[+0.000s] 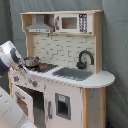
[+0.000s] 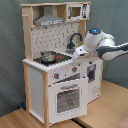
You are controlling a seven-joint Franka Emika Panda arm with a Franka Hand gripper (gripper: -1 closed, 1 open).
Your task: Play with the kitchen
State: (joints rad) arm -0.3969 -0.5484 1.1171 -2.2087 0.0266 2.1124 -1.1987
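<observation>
Gripper [image 2: 70, 51] near the kitchen's front control knobs, finger state impossible to tell.

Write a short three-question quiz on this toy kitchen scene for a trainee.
1. True or false: in both exterior views a pot sits on the stovetop of the kitchen.
2. Which is mounted at the top, beside the grey hood? A) a kettle B) a small microwave C) a toaster
3. Fill in: the black faucet stands behind the ____.

Key: 1 true; 2 B; 3 sink
</observation>
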